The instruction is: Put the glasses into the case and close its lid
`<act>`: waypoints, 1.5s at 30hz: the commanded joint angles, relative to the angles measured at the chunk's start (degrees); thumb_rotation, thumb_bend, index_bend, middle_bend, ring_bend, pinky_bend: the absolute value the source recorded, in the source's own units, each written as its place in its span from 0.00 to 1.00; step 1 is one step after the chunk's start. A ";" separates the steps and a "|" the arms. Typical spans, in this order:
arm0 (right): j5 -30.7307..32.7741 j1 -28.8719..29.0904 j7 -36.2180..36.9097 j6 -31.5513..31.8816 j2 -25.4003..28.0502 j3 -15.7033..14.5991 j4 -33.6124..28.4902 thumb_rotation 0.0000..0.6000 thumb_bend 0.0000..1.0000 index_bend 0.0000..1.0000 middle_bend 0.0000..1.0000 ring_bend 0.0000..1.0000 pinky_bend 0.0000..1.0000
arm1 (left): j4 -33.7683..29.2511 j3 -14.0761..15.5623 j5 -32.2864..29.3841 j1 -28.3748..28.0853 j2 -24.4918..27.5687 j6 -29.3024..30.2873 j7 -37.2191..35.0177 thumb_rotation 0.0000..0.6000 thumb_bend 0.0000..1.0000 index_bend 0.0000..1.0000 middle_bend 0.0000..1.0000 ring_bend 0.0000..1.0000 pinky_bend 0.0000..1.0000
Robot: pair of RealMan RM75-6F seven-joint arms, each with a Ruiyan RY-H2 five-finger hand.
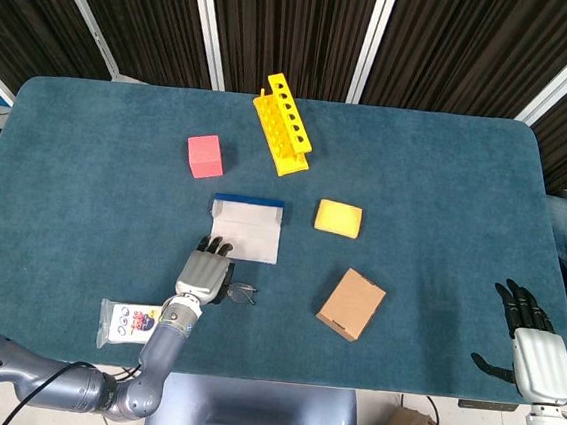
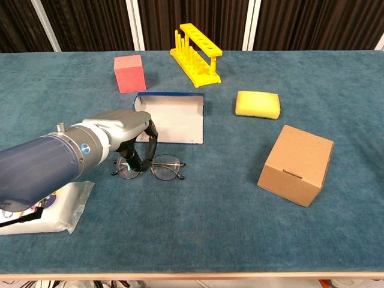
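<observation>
Left hand [image 2: 123, 129] sits low over the glasses [image 2: 157, 168], fingers [image 2: 149, 143] curled down onto the left lens and frame; it touches them, but whether it actually grips them cannot be told from either view. Glasses lie flat on the blue desk [image 2: 210, 222], just in front of the case [image 2: 171, 116], not inside it. Case is open, pale interior up, blue rim on the far side, lid not shut. In head view the left hand [image 1: 203, 274] covers the left part of the glasses [image 1: 244, 293], with the case [image 1: 247, 229] just beyond the fingertips. Right hand [image 1: 530, 342] is at the near right edge of the desk, well apart from everything, released, fingers spread and holding nothing; chest view does not show it. Other items: pink cube [image 2: 129, 73] far left of the case, yellow rack [image 2: 195, 54] at the back, yellow sponge [image 2: 258, 104] right of the case, cardboard box [image 2: 296, 164] near right, white packet [image 2: 47, 207] at the near left edge under the left forearm. All of these sit apart from the glasses and case.
</observation>
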 commanded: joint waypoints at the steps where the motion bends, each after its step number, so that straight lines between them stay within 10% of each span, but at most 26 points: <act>1: 0.02 0.00 0.03 -0.03 0.01 -0.01 0.01 1.00 0.00 0.00 0.00 0.00 0.18 | 0.08 0.10 -0.14 0.07 0.14 0.01 0.26 1.00 0.40 0.57 0.16 0.00 0.00; 16: 0.23 -0.01 0.39 -0.28 0.20 -0.07 -0.31 1.00 0.00 0.00 0.00 0.00 0.18 | 0.35 -0.74 0.49 0.12 0.12 1.53 1.43 1.00 0.42 0.58 0.16 0.00 0.00; 28: 0.33 -0.01 0.50 -0.48 0.29 -0.17 -0.50 1.00 0.00 0.00 0.00 0.00 0.18 | 1.25 -8.07 -4.03 -4.88 -1.16 5.12 8.62 1.00 0.42 0.58 0.16 0.00 0.00; 45: 0.37 -0.05 0.50 -0.43 0.27 -0.17 -0.42 1.00 0.00 0.00 0.00 0.00 0.18 | 22.24 -17.73 -10.27 -13.77 -10.37 1.49 10.26 1.00 0.42 0.58 0.16 0.00 0.00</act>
